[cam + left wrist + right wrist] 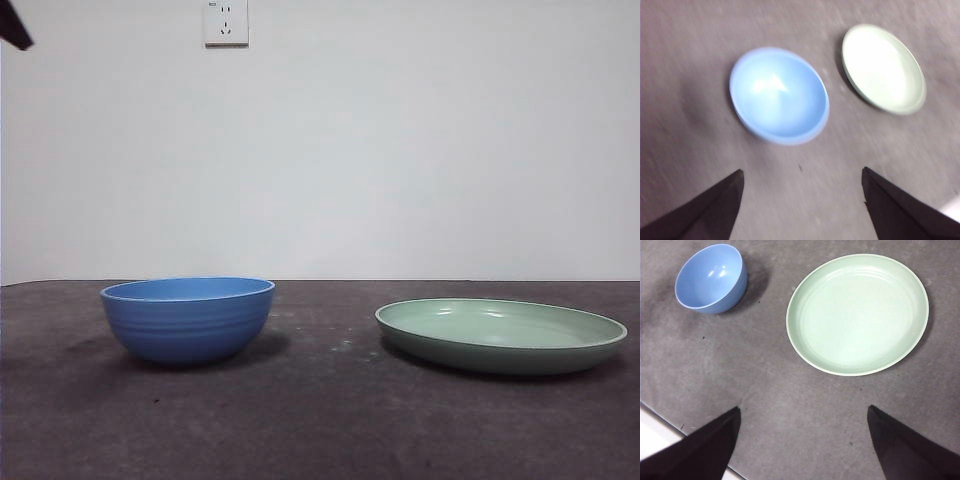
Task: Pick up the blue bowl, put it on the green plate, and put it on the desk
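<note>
The blue bowl point(188, 318) stands upright and empty on the desk point(320, 420) at the left. The green plate point(500, 335) lies flat on the desk at the right, well apart from the bowl. My left gripper point(802, 172) hangs open above the desk, with the blue bowl point(779, 95) and the green plate point(883, 68) ahead of it; its picture is blurred. My right gripper point(804, 410) is open too, high above the desk, near the green plate point(857, 314), the blue bowl point(711, 278) farther off. Neither gripper holds anything.
A white wall with a socket point(226, 22) rises behind the desk. A black arm tip point(14, 30) shows at the top left corner of the front view. The desk's pale front edge point(655, 432) appears in the right wrist view.
</note>
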Robot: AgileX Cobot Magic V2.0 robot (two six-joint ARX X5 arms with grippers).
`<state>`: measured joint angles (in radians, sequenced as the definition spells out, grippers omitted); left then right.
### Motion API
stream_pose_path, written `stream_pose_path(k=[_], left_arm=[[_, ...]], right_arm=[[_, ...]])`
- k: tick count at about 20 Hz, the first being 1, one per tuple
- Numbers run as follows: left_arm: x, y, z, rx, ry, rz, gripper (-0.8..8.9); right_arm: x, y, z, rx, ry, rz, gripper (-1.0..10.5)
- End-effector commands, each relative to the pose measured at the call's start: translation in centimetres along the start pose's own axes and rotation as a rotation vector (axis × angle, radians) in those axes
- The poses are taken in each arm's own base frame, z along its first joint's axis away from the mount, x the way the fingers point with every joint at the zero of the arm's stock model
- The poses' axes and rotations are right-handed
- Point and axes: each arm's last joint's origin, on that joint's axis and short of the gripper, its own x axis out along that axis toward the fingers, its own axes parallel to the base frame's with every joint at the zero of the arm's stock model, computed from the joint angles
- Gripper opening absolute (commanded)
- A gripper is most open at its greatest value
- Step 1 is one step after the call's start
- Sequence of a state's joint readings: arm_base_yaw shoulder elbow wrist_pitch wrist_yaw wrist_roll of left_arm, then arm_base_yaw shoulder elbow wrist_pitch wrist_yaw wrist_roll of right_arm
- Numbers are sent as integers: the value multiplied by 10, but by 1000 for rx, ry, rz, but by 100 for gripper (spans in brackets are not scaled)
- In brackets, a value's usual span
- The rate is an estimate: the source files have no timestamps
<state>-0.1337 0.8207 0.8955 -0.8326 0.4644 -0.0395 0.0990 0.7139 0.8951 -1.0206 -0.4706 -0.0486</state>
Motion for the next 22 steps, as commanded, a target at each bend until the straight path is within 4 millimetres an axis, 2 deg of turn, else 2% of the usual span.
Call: stream_pose_path(k=[1, 5, 9, 16, 19, 22], left_arm=[[7, -2, 23, 1, 1, 24, 374], [42, 2, 52, 14, 95, 142, 374], [89, 10, 64, 36, 172, 195, 373], [163, 28, 58, 53, 272, 256, 371], [186, 34, 53, 54, 306, 263, 370], [200, 38, 48, 51, 332, 264, 357]], right_arm=[[-3, 2, 4, -15, -17, 3, 408], [-3, 2, 4, -15, -17, 2, 408], [-3, 2, 4, -15, -17, 2, 408], [-3, 2, 4, -16, -19, 2, 408], [-3, 2, 4, -16, -20, 2, 408], [-3, 2, 4, -16, -20, 2, 408]])
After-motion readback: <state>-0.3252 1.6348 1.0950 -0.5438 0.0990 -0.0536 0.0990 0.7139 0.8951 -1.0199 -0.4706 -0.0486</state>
